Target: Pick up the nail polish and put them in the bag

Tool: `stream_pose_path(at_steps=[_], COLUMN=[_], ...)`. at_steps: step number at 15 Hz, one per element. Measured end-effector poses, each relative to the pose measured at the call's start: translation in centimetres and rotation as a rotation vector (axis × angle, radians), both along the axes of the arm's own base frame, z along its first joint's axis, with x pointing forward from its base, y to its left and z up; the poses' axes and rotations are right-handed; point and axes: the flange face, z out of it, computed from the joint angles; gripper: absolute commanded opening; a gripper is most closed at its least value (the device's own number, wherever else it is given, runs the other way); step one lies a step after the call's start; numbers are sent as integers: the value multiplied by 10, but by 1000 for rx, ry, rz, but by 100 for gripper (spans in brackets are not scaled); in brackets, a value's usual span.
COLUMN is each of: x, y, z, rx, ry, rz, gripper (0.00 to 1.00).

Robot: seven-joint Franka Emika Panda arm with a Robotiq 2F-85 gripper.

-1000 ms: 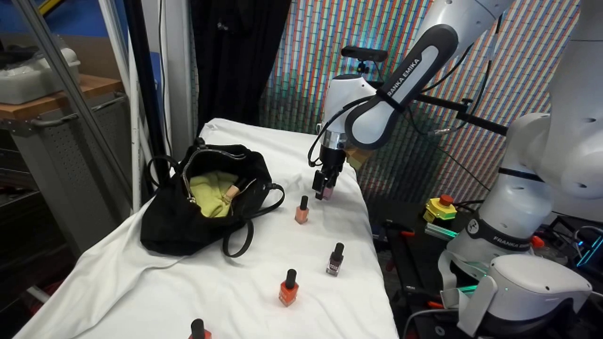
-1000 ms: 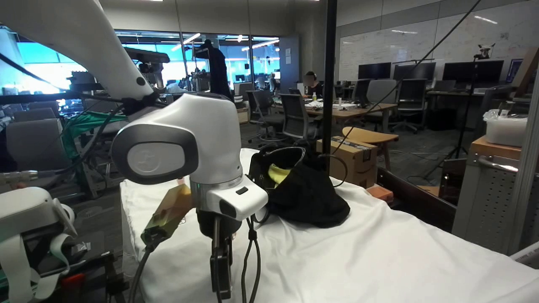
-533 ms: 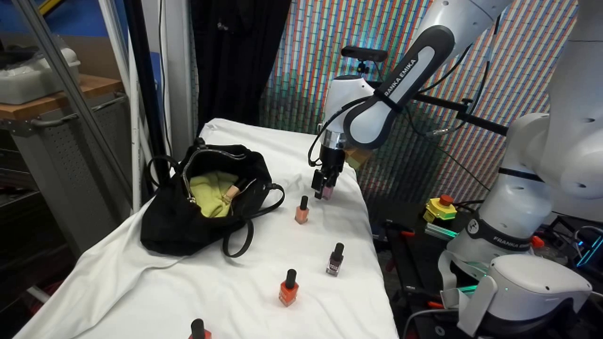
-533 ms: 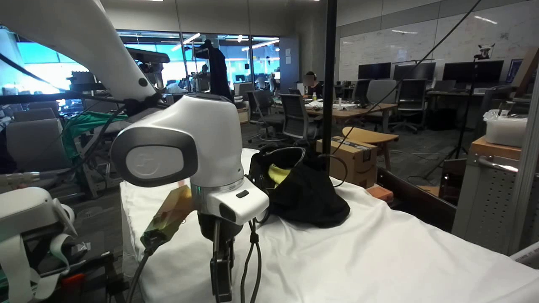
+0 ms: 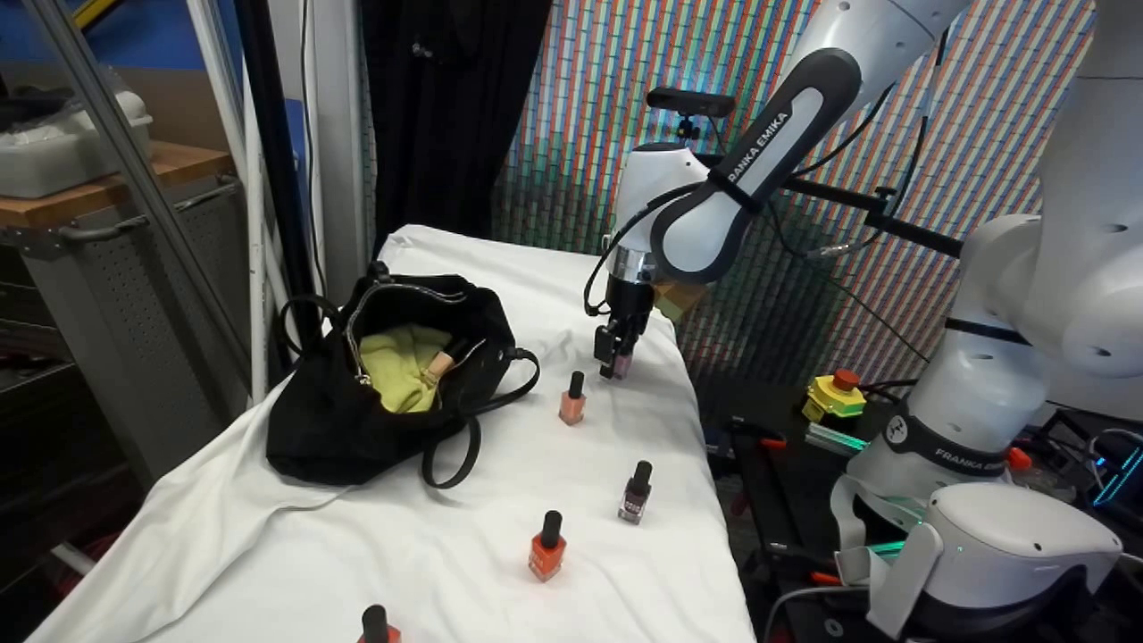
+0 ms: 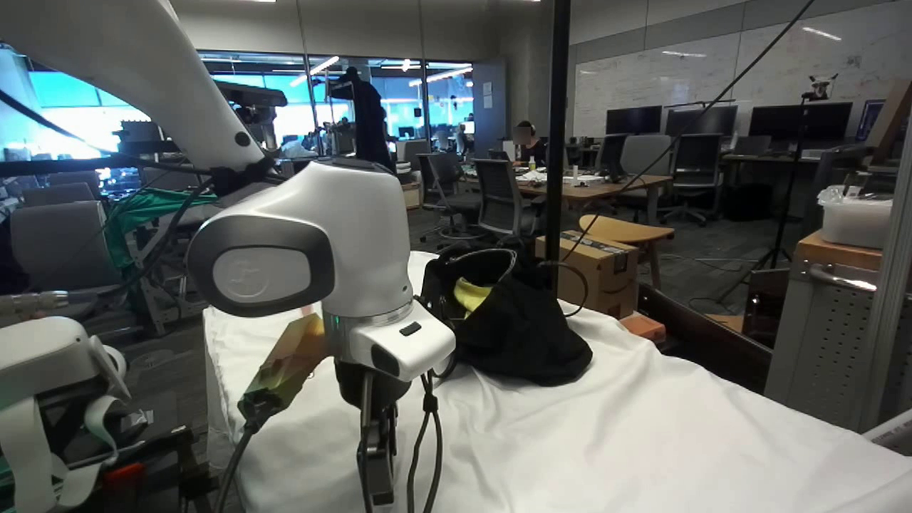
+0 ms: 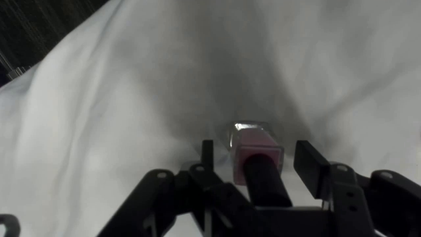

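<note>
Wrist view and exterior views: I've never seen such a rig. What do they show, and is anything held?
This is one robot arm with a two-jawed gripper. Two pictures are taken from outside; the wrist view comes from the arm's own end. On the white cloth are a black bag, a pink nail polish bottle, a peach bottle, a plum bottle, an orange-red bottle and a second orange-red bottle, partly cut off. Inside the bag lies what looks like a tan bottle. Nothing is gripped: the jaws stand open around the pink bottle, gaps showing.
</note>
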Motion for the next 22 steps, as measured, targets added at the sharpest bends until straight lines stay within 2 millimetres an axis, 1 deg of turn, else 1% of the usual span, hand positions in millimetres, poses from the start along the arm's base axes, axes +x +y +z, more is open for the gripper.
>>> stream_pose_path(at_steps=[4,10,12,14,15,17,19,22], x=[0,1,4,12,19,36,55,82], y=[1,3,8,17,22,33,48,75], z=[0,0,1,6,13,32,56,91], rx=[0,-6,-17,-38,-51,-87,-125,-176], ry=[0,9,40,77,88,98,92,60], rz=[2,24,64,113,134,172,209,267], gripper=[15,15,15,15,15,15,15,15])
